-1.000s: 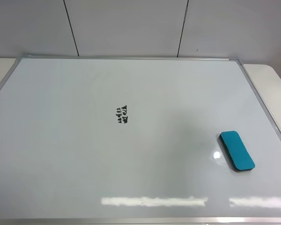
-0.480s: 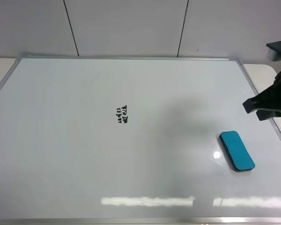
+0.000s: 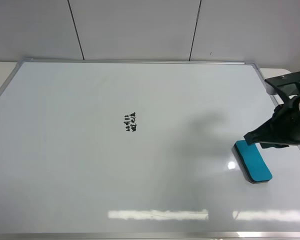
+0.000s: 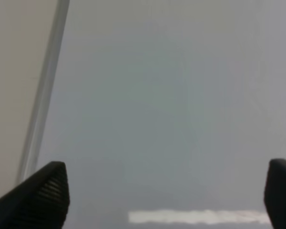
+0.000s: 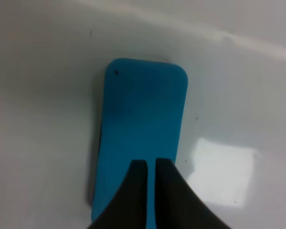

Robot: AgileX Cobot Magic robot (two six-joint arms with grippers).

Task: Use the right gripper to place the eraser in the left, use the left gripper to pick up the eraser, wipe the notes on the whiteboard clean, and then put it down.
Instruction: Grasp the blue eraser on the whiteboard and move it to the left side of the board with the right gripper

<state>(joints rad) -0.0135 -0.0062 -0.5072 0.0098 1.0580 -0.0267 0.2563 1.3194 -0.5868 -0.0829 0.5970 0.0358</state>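
Note:
The teal-blue eraser (image 3: 254, 162) lies flat on the whiteboard (image 3: 90, 175), near its right edge. My right gripper (image 3: 248, 138) hangs just above the eraser's far end, its jaws shut with only a thin slit between them. In the right wrist view the eraser (image 5: 140, 119) lies lengthwise under the shut gripper (image 5: 151, 163). The notes (image 3: 130, 122), two short rows of black scribbles, sit left of the board's middle. My left gripper (image 4: 167, 200) is wide open and empty over bare whiteboard (image 4: 157, 95); it is out of the exterior high view.
The board's silver frame (image 3: 140, 62) runs along all sides; one frame edge (image 4: 43, 105) shows in the left wrist view beside beige table. Beige table (image 3: 0, 75) flanks the board. A white panelled wall (image 3: 140, 25) stands behind.
My right arm has come in from the right edge and moved down and left, ending over the eraser's far end. The eraser and the notes have not moved.

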